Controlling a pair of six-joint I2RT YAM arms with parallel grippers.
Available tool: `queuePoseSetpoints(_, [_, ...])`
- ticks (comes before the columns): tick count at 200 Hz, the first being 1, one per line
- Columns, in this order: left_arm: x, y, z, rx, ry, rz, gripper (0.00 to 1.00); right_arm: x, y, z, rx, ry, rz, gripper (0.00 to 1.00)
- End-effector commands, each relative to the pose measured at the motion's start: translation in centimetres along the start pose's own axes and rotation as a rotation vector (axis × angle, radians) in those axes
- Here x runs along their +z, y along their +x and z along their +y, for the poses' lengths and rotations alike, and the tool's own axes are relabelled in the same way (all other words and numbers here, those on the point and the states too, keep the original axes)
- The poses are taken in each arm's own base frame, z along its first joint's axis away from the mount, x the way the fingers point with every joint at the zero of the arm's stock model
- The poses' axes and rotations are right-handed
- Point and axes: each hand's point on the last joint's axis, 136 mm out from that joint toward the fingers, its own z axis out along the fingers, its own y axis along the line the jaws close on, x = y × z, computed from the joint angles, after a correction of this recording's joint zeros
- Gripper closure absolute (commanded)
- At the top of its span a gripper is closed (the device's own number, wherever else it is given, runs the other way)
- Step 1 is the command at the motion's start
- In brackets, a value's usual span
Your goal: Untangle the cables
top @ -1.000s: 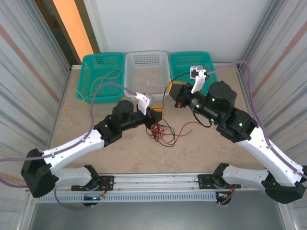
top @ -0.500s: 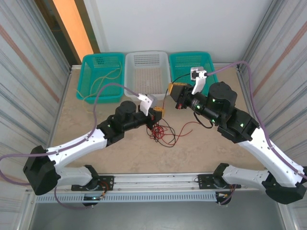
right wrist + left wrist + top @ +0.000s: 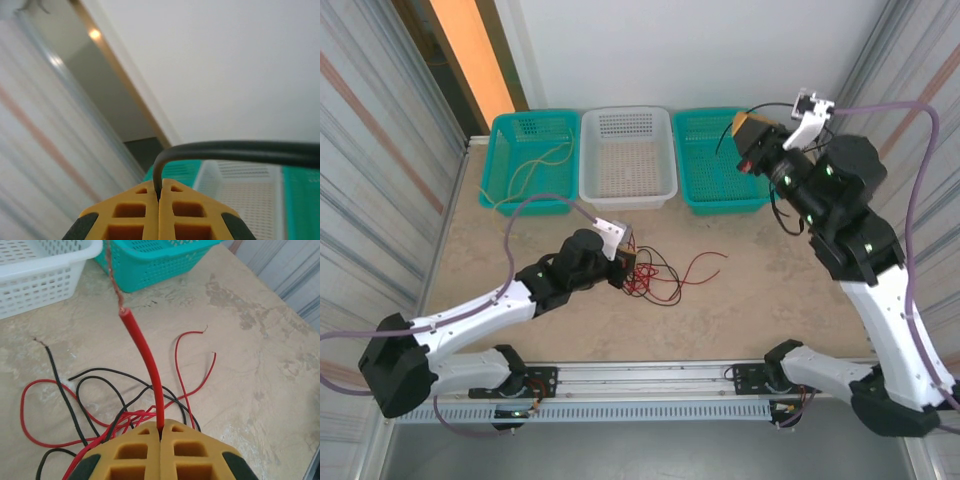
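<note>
Left fingers (image 3: 132,452) pinch a thin red plastic-coated wire (image 3: 146,357) jutting straight ahead; right fingers (image 3: 187,212) pinch a thin black wire (image 3: 240,149) curving rightward.

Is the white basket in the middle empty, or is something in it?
Empty: the white basket shows a bare perforated floor from rim to rim.

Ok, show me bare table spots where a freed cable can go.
Bare table right of the red and black cables, up to the right arm. Another patch between the left teal basket and the left arm. Crowded: around the left gripper.
</note>
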Motion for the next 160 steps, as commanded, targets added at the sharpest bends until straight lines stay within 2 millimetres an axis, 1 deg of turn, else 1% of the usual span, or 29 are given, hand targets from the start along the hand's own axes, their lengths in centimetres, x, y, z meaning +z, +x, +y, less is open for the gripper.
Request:
queuePoseSetpoints(1, [-2.0, -2.6, 0.4, -0.07, -0.057, -0.046, 1.0, 3.7, 4.2, -4.4, 0.073, 0.075, 0.218, 1.0])
queuePoseSetpoints(19, [-2.4, -2.7, 0.3, -0.089, -0.067, -0.016, 0.99, 6.3, 4.9, -7.1, 0.137, 0.091, 0.307, 1.0])
queuePoseSetpoints(22, [-2.5, -2.8, 0.2, -0.091, -0.065, -0.01, 0.95, 6.9, 4.9, -7.8, 0.154, 0.099, 0.32, 1.0])
queuePoseSetpoints(27, [-2.6, -2.7, 0.1, -0.094, -0.062, 0.002, 0.84, 7.4, 5.0, -8.3, 0.169, 0.103, 0.339, 1.0])
queuePoseSetpoints(29, [-2.6, -2.7, 0.0, -0.096, -0.061, 0.005, 0.81, 7.7, 5.0, -8.5, 0.174, 0.104, 0.347, 1.0])
queuePoseSetpoints(32, [-2.7, -2.8, 0.0, -0.1, -0.06, 0.009, 0.73, 8.1, 5.1, -9.0, 0.181, 0.113, 0.359, 1.0])
queuePoseSetpoints(36, [-2.8, -2.8, -0.1, -0.106, -0.06, 0.015, 0.66, 8.6, 5.2, -9.6, 0.187, 0.126, 0.369, 1.0])
queuePoseSetpoints(42, [-3.0, -2.9, -0.1, -0.115, -0.063, 0.016, 0.57, 9.3, 5.8, -10.7, 0.191, 0.154, 0.39, 1.0])
queuePoseSetpoints(43, [-3.0, -2.9, -0.1, -0.116, -0.064, 0.017, 0.55, 9.4, 5.4, -10.7, 0.187, 0.153, 0.382, 1.0])
queuePoseSetpoints(47, [-3.2, -3.0, -0.1, -0.123, -0.067, 0.016, 0.5, 9.8, 5.1, -10.9, 0.181, 0.156, 0.377, 1.0])
queuePoseSetpoints(59, [-3.9, -3.3, 0.0, -0.139, -0.076, 0.009, 0.38, 11.0, 5.5, -12.5, 0.181, 0.182, 0.39, 1.0])
queuePoseSetpoints(70, [-4.7, -3.9, -0.2, -0.142, -0.069, -0.006, 0.31, 12.0, 6.0, -13.8, 0.185, 0.196, 0.406, 1.0])
queuePoseSetpoints(86, [-5.9, -4.7, -0.4, -0.144, -0.063, -0.031, 0.27, 13.4, 6.3, -15.7, 0.214, 0.205, 0.433, 1.0])
queuePoseSetpoints(109, [-7.2, -5.8, -0.4, -0.142, -0.071, -0.066, 0.26, 15.2, 6.9, -18.2, 0.24, 0.236, 0.468, 1.0])
queuePoseSetpoints(133, [-7.6, -6.5, -0.7, -0.135, -0.064, -0.078, 0.28, 16.9, 8.1, -20.1, 0.251, 0.256, 0.507, 1.0])
queuePoseSetpoints(145, [-7.7, -6.8, -0.9, -0.133, -0.056, -0.085, 0.28, 17.7, 9.0, -21.1, 0.263, 0.269, 0.527, 1.0])
queuePoseSetpoints(160, [-7.8, -7.1, -0.7, -0.139, -0.072, -0.095, 0.28, 18.5, 10.3, -22.3, 0.282, 0.282, 0.559, 1.0])
